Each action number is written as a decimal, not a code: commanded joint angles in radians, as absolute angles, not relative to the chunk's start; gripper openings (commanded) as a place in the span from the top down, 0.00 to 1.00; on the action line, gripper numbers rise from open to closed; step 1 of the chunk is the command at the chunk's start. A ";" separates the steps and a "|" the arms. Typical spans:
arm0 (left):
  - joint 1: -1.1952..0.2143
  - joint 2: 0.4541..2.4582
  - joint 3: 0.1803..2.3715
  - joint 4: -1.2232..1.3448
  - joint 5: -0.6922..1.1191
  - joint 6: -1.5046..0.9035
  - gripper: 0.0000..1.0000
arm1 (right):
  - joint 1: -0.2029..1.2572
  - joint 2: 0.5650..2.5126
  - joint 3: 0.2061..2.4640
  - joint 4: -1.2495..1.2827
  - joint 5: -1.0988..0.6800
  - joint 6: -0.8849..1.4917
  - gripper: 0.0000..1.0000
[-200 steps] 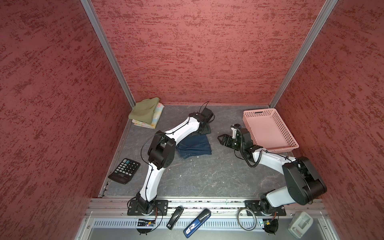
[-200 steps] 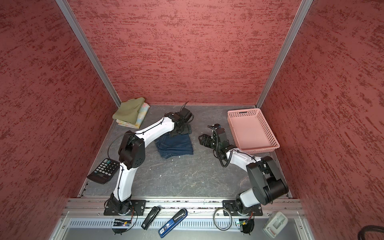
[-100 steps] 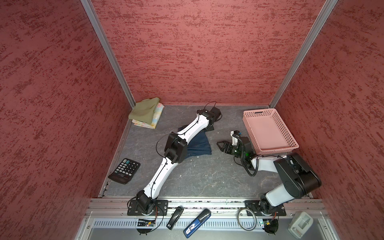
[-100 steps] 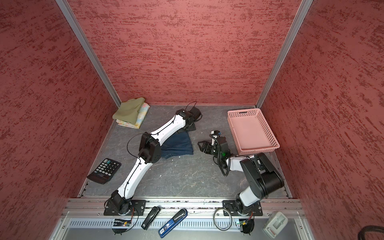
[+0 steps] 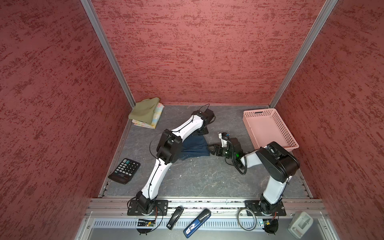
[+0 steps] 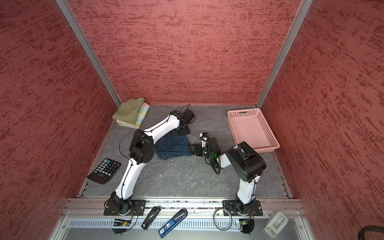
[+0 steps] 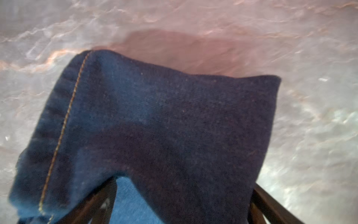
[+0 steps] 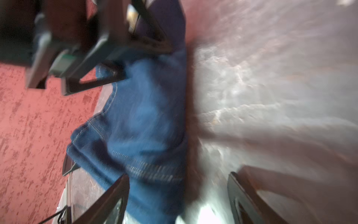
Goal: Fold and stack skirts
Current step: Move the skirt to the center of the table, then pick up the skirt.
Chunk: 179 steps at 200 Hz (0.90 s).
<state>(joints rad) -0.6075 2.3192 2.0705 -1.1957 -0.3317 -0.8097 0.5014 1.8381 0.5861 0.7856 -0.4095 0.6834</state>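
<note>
A dark-blue denim skirt [image 5: 195, 148] [image 6: 174, 148] lies folded mid-table. My left gripper [image 5: 202, 132] [image 6: 181, 132] is down at its far edge. In the left wrist view its jaws [image 7: 179, 213] stand wide open, with denim [image 7: 174, 126] lying between them. My right gripper [image 5: 211, 150] [image 6: 192, 150] is at the skirt's right edge, open; the denim [image 8: 147, 120] reaches in beside one finger [image 8: 108, 199]. The olive-green skirt [image 5: 145, 110] [image 6: 128, 111] rests folded on the floral skirt [image 5: 157, 116] [image 6: 143, 115] in the back left corner.
A pink perforated basket [image 5: 257, 112] [image 6: 243, 113] stands at the back right, close behind my right arm. A black calculator [image 5: 124, 170] [image 6: 104, 170] lies by the left edge. Red walls enclose three sides. Small tools lie on the front rail.
My right gripper has moved left, up to the denim's right edge, and narrowed a little. My left arm's elbow has shifted right; its gripper stays at the denim's far edge.
</note>
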 commanded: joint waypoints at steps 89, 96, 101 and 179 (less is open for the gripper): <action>-0.435 2.133 1.563 -0.756 -0.028 -0.725 0.04 | 0.628 2.023 0.732 0.862 -0.526 0.691 0.18; -0.431 2.139 1.563 -0.755 -0.026 -0.723 0.04 | 0.634 2.038 0.750 0.843 -0.526 0.691 0.18; -0.429 2.141 1.562 -0.754 -0.026 -0.722 0.04 | 0.639 2.052 0.762 0.831 -0.524 0.690 0.18; -0.414 2.132 1.520 -0.692 0.035 -0.733 0.04 | 0.670 2.111 0.854 0.835 -0.525 0.765 0.68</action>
<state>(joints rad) -0.4267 2.0792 1.5433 -0.7753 -0.0605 -0.7277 0.6483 2.0911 0.8349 0.8780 -0.5079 0.7399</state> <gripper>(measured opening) 0.962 0.485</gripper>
